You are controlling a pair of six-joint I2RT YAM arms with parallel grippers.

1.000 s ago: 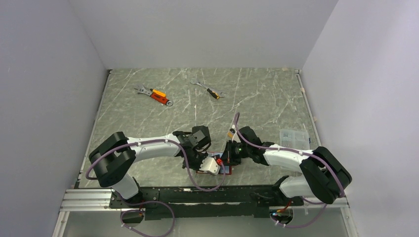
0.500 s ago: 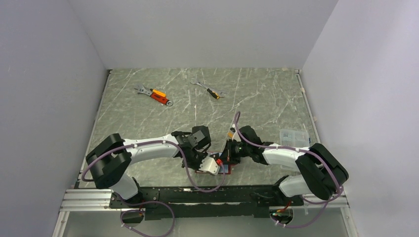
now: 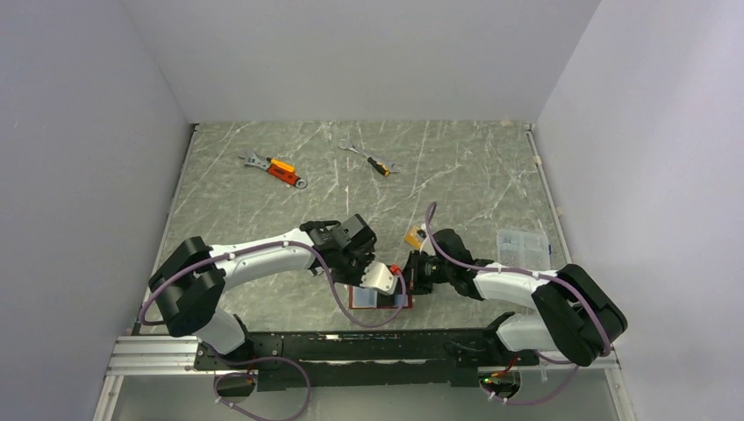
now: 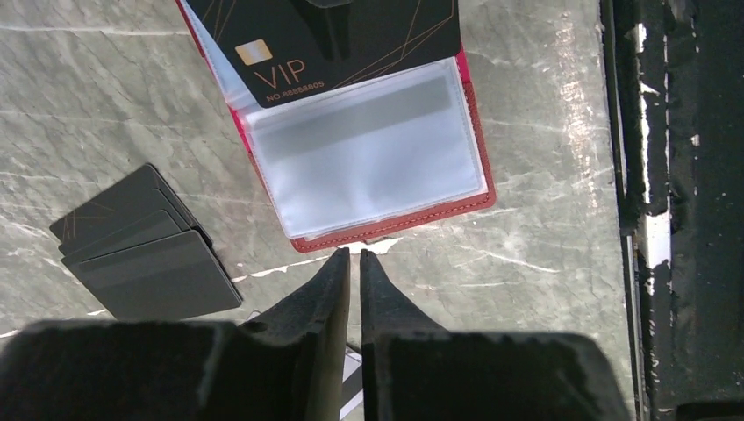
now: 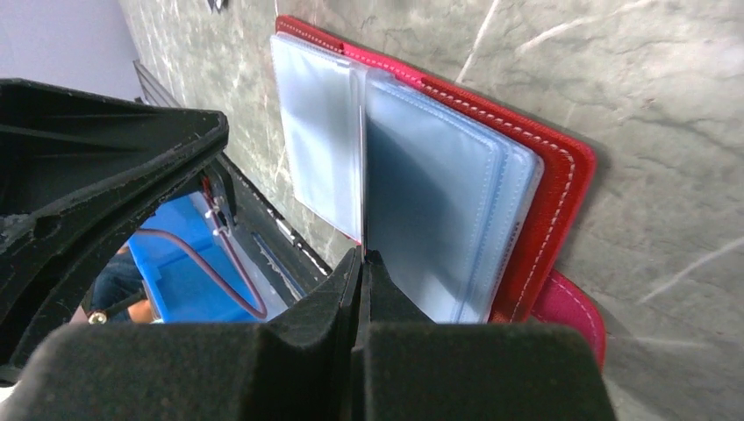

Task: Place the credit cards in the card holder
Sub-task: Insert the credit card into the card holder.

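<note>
The red card holder (image 4: 397, 222) lies open near the table's front edge (image 3: 379, 299). A black VIP credit card (image 4: 386, 44) is held over it, above a pale see-through pocket. My left gripper (image 4: 354, 254) hovers just off the holder's near rim, its jaws slightly parted with nothing between them. A stack of dark grey credit cards (image 4: 145, 254) lies to its left. My right gripper (image 5: 362, 254) is shut on the edge of the black VIP card, holding it over the card holder (image 5: 548, 193). An orange-gold card (image 3: 412, 237) lies behind the right arm.
Two orange-handled wrenches (image 3: 279, 168) (image 3: 375, 162) lie at the back of the table. A clear plastic box (image 3: 519, 244) sits at the right. The black mounting rail (image 4: 676, 210) runs just beyond the holder along the front edge.
My left gripper has let go of the black card, parted its jaws a little and drawn back from the holder. The right gripper shifted slightly right, still pinching the black card.
</note>
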